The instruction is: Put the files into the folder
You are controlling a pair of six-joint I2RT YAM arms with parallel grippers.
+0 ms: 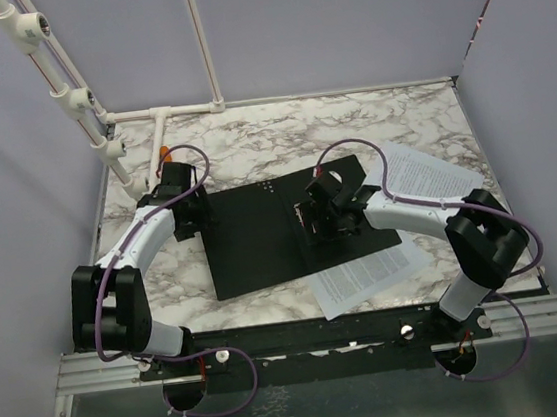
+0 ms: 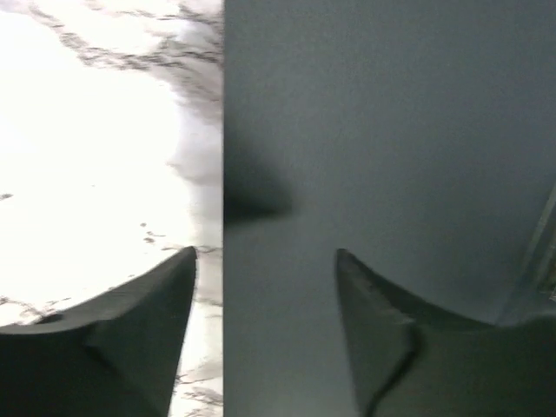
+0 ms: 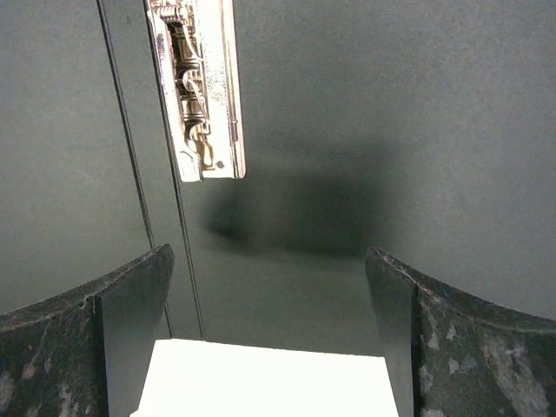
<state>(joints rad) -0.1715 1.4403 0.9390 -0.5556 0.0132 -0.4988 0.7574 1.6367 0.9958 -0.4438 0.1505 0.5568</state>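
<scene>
Nearest the bases, one sheet (image 1: 367, 277) lies flat on the table (image 1: 250, 136), touching the near right edge of the folder (image 1: 252, 242). The folder is open mid-table, black inside facing up.

The left gripper (image 2: 265, 261) sits low at the folder's left edge. Its fingers are apart, one over marble and one over black cover, and the edge runs between them with nothing pinched.

Over the right half hangs the right gripper (image 3: 269, 261), jaws spread wide and empty above bare black. The metal clip (image 3: 195, 87) gleams just beyond, towards its left finger.

Farther right, a second sheet (image 1: 431, 176) lies on the marble beside the folder, crossed by the arm's cable. Both sheets are outside the folder.
</scene>
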